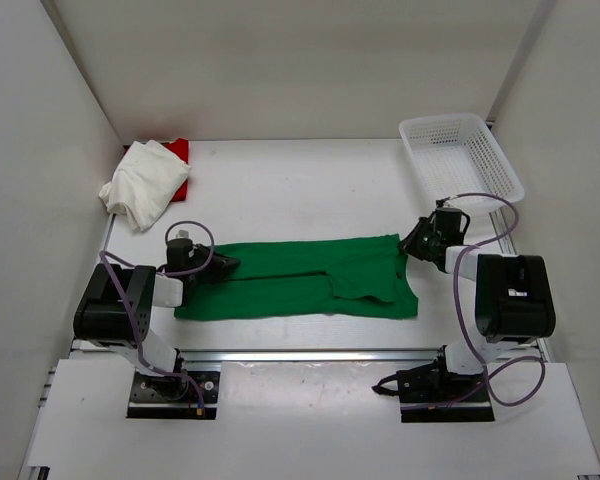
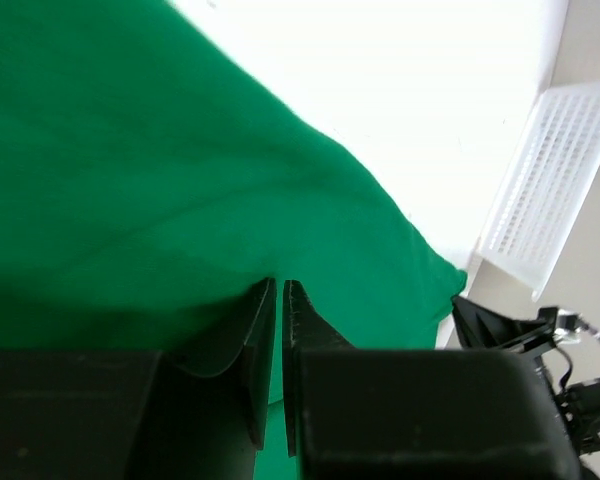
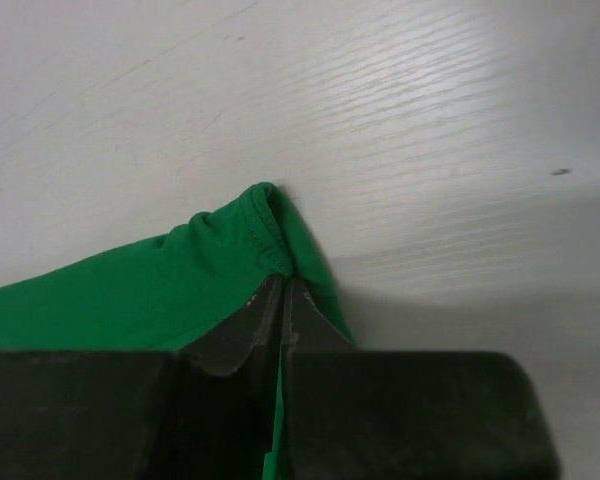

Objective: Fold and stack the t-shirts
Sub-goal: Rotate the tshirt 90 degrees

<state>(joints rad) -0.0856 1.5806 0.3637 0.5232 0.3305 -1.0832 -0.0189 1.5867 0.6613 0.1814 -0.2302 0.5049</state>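
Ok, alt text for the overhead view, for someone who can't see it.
A green t-shirt lies stretched across the table, the left gripper shut and empty over its left part and the right gripper pinching its far right corner. A white t-shirt on a red t-shirt sits far left.

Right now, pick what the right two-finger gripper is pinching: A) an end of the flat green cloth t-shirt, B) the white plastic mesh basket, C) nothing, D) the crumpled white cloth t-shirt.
A: the right gripper is closed on an end of the green cloth t-shirt.
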